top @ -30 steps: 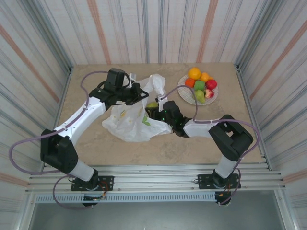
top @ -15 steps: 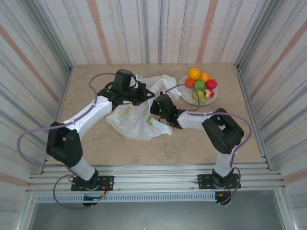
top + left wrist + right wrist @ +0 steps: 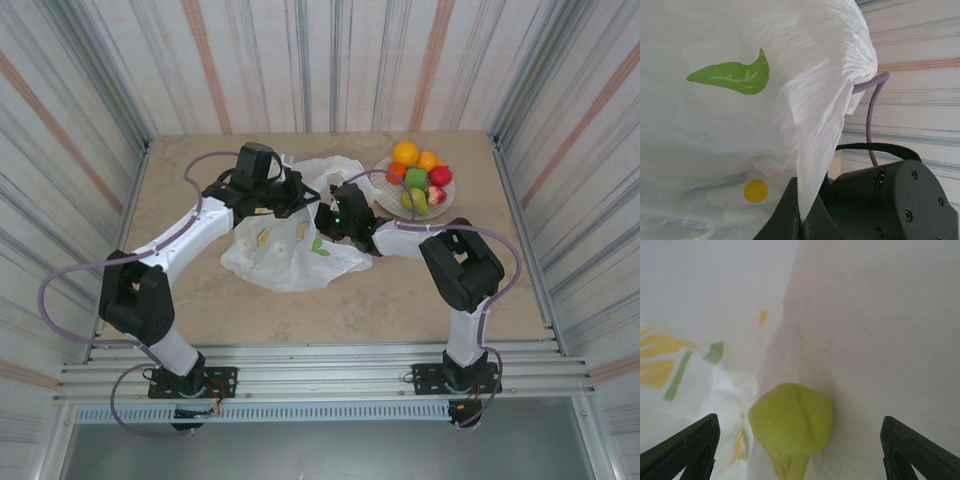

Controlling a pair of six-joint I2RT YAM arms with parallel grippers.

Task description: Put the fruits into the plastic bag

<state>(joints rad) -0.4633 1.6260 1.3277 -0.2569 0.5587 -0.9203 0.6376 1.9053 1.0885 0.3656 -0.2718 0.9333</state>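
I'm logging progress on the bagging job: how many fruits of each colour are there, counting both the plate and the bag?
Orange fruits: 2, on the plate
Red fruits: 3, on the plate
Green fruits: 3, two on the plate, one inside the plastic bag
Total: 8

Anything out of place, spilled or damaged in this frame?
Nothing stands out. The plastic bag is crumpled but shows no tear, its edge pinched in the left gripper. One green fruit lies inside it between the open fingers of the right gripper. The other fruits sit piled on the plate, none spilled.
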